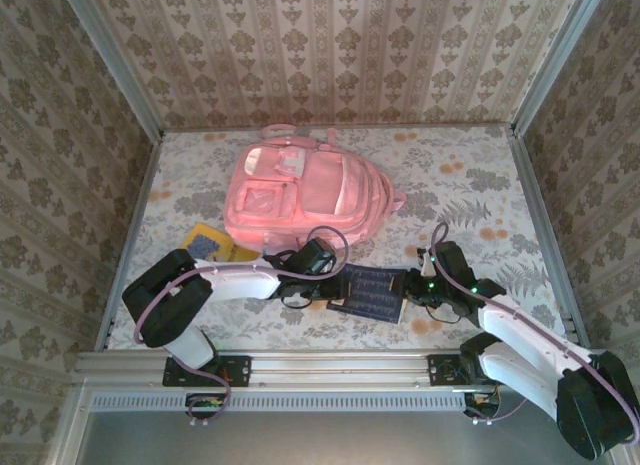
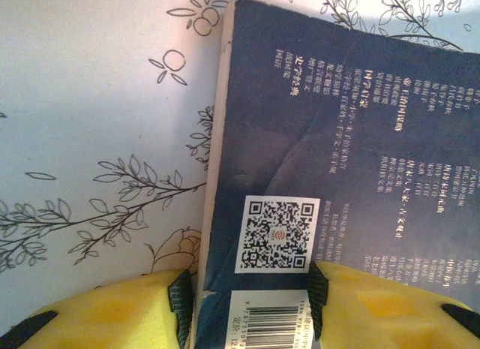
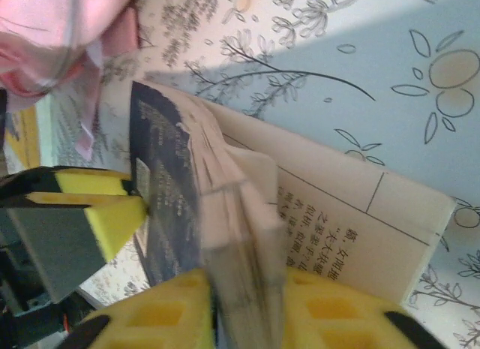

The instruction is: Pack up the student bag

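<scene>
The student bag (image 1: pixel 300 195), a big pink backpack, lies flat at the back of the table; a corner of it (image 3: pixel 60 34) also shows in the right wrist view. In front of it lies a dark blue book (image 1: pixel 370 293), with a gripper at each side. My left gripper (image 1: pixel 330 285) (image 2: pixel 251 304) is at its spine corner. One pad (image 2: pixel 180 304) is against the spine edge, the other pad (image 2: pixel 319 293) on the cover by the QR code. My right gripper (image 1: pixel 412 288) (image 3: pixel 244 289) is closing on a blurred bundle of its pages (image 3: pixel 240 206), the book fanned open.
A yellow book (image 1: pixel 215 245) lies left of the bag's front edge, close to my left arm. Patterned walls close in the table on three sides. A metal rail (image 1: pixel 330 365) runs along the near edge.
</scene>
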You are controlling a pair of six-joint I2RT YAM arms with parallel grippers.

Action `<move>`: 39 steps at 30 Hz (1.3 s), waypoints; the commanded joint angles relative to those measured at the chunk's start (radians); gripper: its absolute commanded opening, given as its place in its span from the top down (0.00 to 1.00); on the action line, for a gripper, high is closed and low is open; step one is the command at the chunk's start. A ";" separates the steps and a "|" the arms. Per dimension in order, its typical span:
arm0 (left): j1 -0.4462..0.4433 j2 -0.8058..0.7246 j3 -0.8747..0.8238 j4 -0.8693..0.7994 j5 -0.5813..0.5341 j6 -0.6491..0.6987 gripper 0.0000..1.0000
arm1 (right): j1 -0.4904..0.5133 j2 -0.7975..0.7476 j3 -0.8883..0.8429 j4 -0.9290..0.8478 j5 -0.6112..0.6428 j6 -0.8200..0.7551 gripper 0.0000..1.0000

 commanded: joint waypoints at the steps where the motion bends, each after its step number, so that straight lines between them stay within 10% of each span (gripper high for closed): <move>1: -0.048 0.049 0.010 0.049 0.030 0.044 0.48 | 0.005 -0.026 0.033 -0.068 -0.002 0.018 0.81; 13: -0.173 -0.314 0.063 -0.331 -0.396 0.374 0.25 | 0.004 -0.041 0.095 -0.090 -0.023 0.149 0.97; 19: -0.329 -0.341 0.044 -0.210 -0.566 0.696 0.21 | 0.003 0.002 0.118 -0.045 -0.079 0.213 0.98; 26: -0.340 -0.361 -0.079 0.104 -0.530 0.956 0.14 | 0.003 0.000 0.134 -0.033 -0.097 0.244 0.97; 39: -0.388 -0.247 -0.042 0.099 -0.430 1.219 0.16 | 0.003 0.036 0.144 0.002 -0.105 0.258 0.96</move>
